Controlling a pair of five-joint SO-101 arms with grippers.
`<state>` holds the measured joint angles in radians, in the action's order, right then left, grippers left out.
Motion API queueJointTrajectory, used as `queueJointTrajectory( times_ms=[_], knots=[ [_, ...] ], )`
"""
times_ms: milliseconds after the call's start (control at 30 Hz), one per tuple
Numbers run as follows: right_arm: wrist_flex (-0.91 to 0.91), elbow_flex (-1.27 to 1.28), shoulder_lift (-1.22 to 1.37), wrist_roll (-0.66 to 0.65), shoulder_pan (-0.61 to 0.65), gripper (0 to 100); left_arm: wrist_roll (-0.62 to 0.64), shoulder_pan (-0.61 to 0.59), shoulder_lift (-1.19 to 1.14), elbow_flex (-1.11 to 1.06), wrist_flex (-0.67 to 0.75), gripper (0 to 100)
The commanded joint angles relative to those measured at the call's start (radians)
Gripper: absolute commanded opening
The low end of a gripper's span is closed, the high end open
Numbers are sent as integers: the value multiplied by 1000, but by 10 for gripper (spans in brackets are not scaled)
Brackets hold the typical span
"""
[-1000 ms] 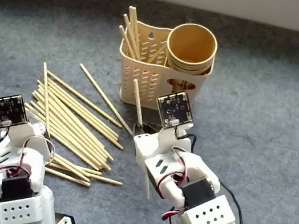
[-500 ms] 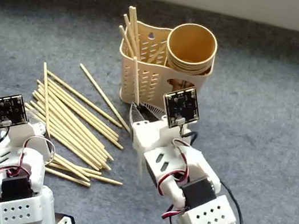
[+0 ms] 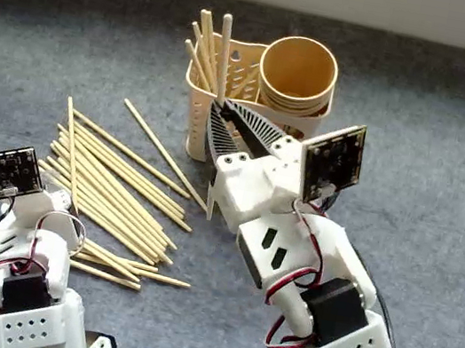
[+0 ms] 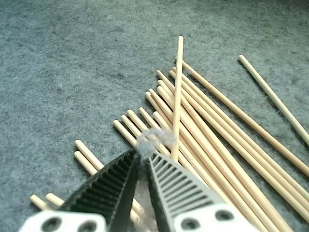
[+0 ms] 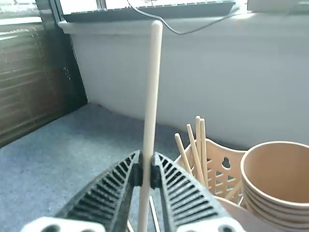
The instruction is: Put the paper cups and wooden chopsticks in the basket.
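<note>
My right gripper (image 3: 219, 104) (image 5: 146, 169) is shut on a wooden chopstick (image 3: 224, 51) (image 5: 150, 111), held nearly upright at the front left of the cream basket (image 3: 223, 123) (image 5: 218, 169). The basket holds a stack of paper cups (image 3: 298, 70) (image 5: 275, 169) and several chopsticks (image 3: 202, 47) (image 5: 195, 142). A pile of chopsticks (image 3: 113, 185) (image 4: 212, 140) lies on the grey carpet at the left. My left gripper (image 4: 145, 150) rests shut over the near end of that pile, with a bit of grey fluff at its tips and nothing held.
The grey carpet (image 3: 413, 170) is bare to the right of the basket. A pale wall (image 5: 231, 77) rises behind the basket.
My right arm has lifted the chopstick higher and swung it upright beside the basket. The left arm has stayed still.
</note>
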<state>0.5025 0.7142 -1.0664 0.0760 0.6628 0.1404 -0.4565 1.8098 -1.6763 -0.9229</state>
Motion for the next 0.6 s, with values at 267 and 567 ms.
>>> queueJointTrajectory(
  times_ms=[267, 567],
  knots=[
    [-371, -91, -10, 2, -5, 5, 2, 21, 5, -21, -2, 14],
    [-427, -94, -1, 0, -7, 5, 2, 21, 5, -21, -2, 13]
  ],
)
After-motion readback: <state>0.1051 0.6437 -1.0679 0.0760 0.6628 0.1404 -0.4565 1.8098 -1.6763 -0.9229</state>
